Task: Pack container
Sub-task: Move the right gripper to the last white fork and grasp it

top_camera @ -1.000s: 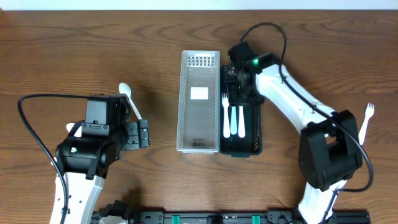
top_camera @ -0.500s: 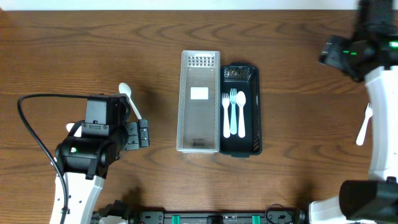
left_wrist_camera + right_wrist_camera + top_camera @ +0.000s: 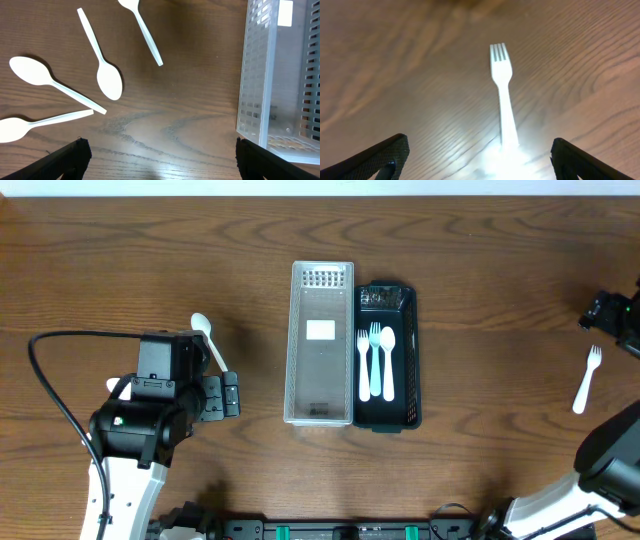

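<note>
A black tray (image 3: 404, 370) holds three pieces of plastic cutlery (image 3: 376, 362) side by side. Next to it on the left stands a clear perforated basket (image 3: 320, 385), whose wall (image 3: 260, 75) also shows in the left wrist view. My left gripper (image 3: 162, 152) is open over bare wood, with several white spoons (image 3: 109, 77) lying ahead of it to the left. One spoon (image 3: 207, 338) shows from overhead beside the left arm (image 3: 150, 400). My right gripper (image 3: 480, 150) is open, and a white fork (image 3: 502, 92) lies on the table between its fingers, untouched. That fork (image 3: 587, 378) lies near the right edge.
Both containers stand in the middle of the wooden table (image 3: 480, 270). The right arm (image 3: 612, 312) reaches in from the right edge. A black cable (image 3: 50, 395) loops beside the left arm.
My right arm has left the black tray and swung to the table's right edge, its jaws opening on the way. It now hangs over the lone fork. The left arm has not moved.
</note>
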Robot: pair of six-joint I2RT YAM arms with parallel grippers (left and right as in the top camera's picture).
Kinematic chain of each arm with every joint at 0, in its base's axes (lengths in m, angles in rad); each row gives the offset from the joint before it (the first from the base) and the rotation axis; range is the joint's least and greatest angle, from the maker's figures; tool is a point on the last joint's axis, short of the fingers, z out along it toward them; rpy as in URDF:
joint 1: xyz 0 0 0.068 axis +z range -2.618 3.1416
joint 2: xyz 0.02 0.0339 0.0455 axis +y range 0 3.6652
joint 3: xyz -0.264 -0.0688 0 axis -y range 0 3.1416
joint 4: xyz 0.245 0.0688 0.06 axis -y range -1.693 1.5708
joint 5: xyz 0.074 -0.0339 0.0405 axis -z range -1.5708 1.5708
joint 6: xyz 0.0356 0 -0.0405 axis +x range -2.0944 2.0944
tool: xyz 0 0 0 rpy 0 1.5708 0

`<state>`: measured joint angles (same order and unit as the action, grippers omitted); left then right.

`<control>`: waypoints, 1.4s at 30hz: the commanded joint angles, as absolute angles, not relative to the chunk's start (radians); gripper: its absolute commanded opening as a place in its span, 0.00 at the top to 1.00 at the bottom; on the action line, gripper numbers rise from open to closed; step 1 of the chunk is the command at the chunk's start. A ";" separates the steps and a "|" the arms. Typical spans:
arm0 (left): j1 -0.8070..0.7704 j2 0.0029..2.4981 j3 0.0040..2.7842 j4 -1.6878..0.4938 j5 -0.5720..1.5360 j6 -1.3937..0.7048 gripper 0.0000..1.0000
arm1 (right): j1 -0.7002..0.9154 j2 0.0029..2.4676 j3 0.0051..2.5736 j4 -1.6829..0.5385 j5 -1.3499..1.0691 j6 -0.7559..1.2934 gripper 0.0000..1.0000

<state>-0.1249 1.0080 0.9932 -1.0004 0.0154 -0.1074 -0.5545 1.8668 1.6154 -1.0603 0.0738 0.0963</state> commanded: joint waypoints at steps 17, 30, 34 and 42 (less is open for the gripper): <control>-0.121 1.012 1.012 -1.006 0.004 -0.106 0.05 | -0.658 2.141 1.610 -0.979 0.044 0.016 0.05; -0.121 1.012 1.012 -1.006 0.004 -0.106 0.05 | -0.658 2.193 1.608 -0.908 -0.016 -0.024 0.07; -0.121 1.012 1.012 -1.006 0.004 -0.106 0.05 | -0.658 2.221 1.608 -0.903 -0.030 -0.028 0.07; -0.121 1.012 1.012 -1.006 0.004 -0.106 0.05 | -0.658 2.243 1.608 -0.896 -0.031 -0.039 0.08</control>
<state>-0.1253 1.0080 0.9936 -1.0004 0.0154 -0.1074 -0.6495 2.2017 1.6157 -0.8989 -0.0029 -0.0200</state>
